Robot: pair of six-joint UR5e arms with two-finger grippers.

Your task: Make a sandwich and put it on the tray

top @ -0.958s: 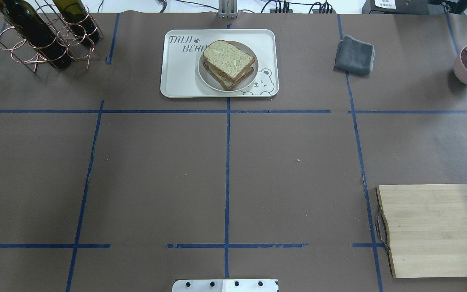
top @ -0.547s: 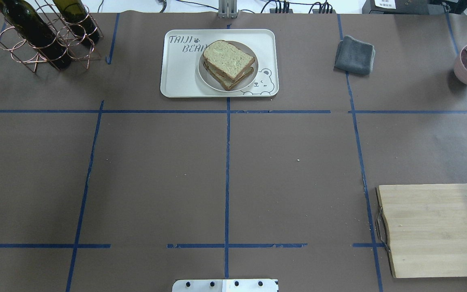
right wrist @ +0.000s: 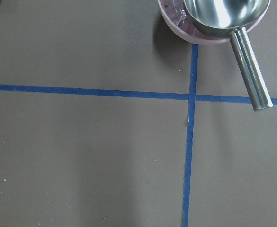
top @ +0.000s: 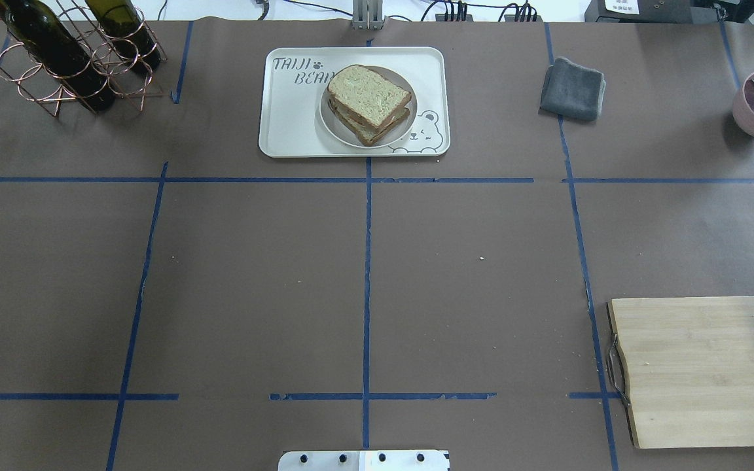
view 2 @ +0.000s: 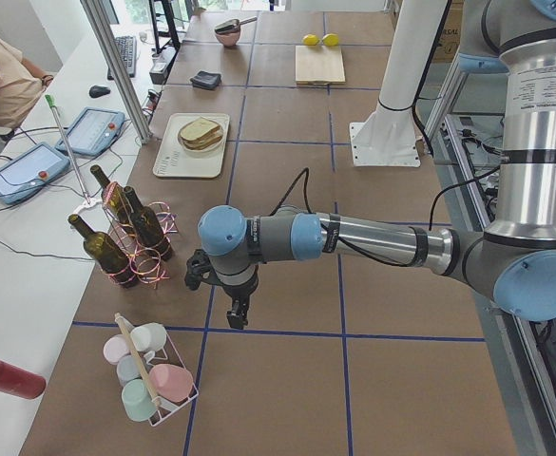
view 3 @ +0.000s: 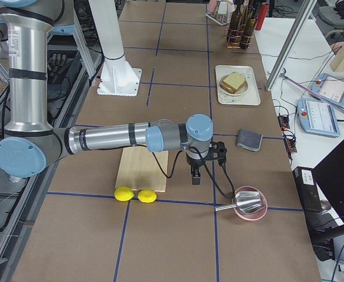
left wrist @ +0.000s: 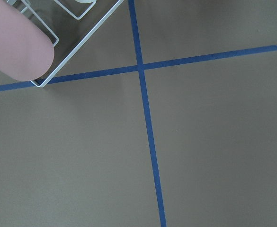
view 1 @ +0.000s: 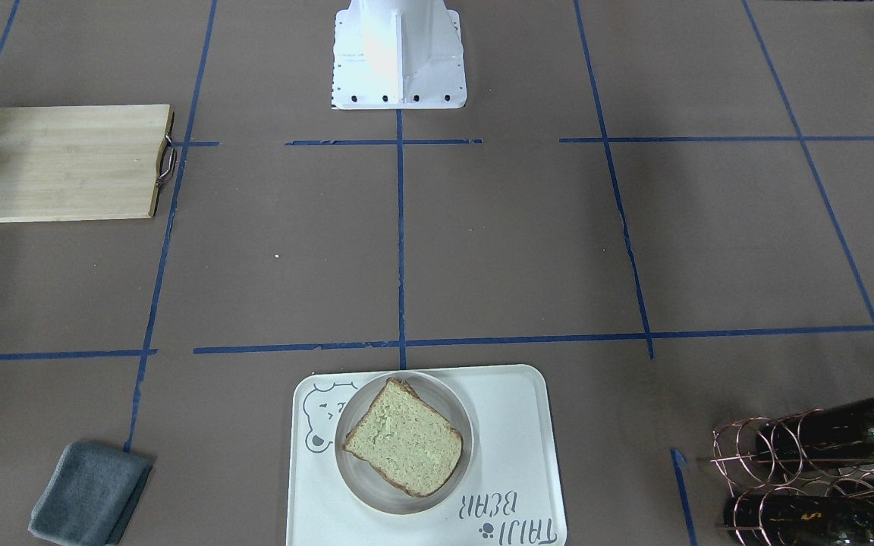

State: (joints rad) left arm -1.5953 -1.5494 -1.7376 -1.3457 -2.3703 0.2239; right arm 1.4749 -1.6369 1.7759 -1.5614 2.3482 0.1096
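The sandwich [top: 369, 98] lies on a plate [top: 333, 127] that stands on the tray [top: 285, 127] at the table's far middle, so the task looks finished. Probably for this reason the left gripper [view 2: 237, 309] and the right gripper [view 3: 194, 175] hang at opposite table ends, well apart from it. Whether they are open or closed, I cannot tell. Brown paper with blue tape [top: 366, 261] covers the table, and a desk with tablets [view 2: 95, 131] stands beside it.

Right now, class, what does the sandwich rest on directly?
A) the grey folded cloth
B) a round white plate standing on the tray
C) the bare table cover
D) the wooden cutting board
B: in the overhead view the sandwich lies on a round white plate, and that plate stands on the tray.
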